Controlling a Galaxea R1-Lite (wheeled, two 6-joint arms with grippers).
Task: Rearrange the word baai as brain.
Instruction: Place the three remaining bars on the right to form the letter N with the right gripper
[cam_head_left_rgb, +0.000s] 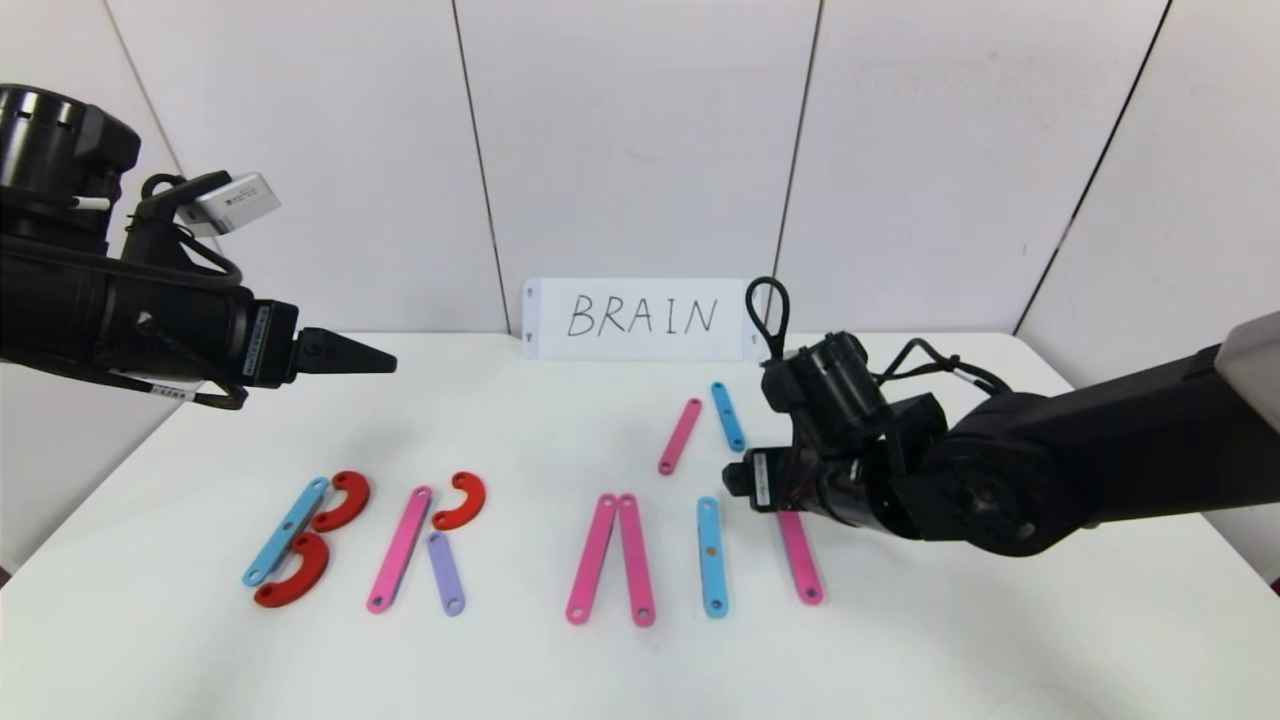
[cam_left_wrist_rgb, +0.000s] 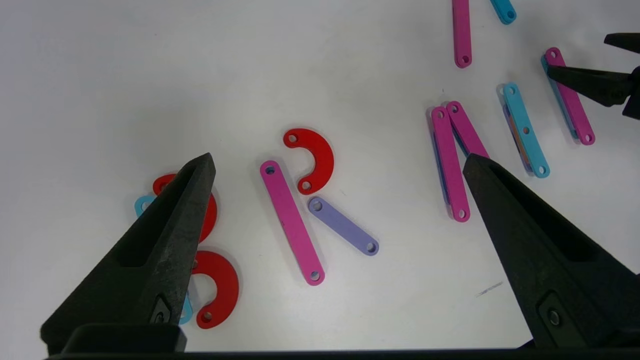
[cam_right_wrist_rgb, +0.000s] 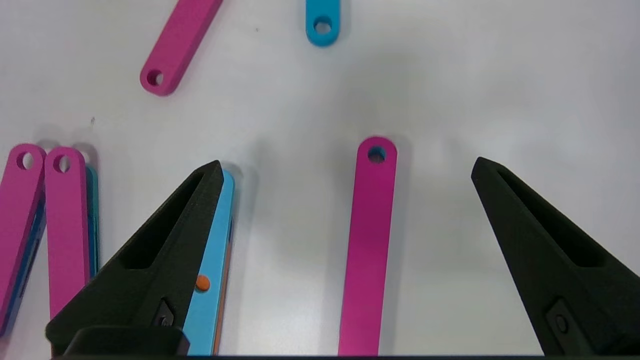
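Observation:
The letters lie in a row on the white table. B is a blue strip with two red curves. R is a pink strip, a red curve and a purple strip. Two pink strips lean together as A, and a blue strip stands as I. My right gripper is open, its jaws wide either side of a flat pink strip without touching it. My left gripper is open and empty, raised at the left above the B and R.
A white card with handwritten BRAIN stands at the back. A loose pink strip and a short blue strip lie behind the I. My right arm reaches in low from the right.

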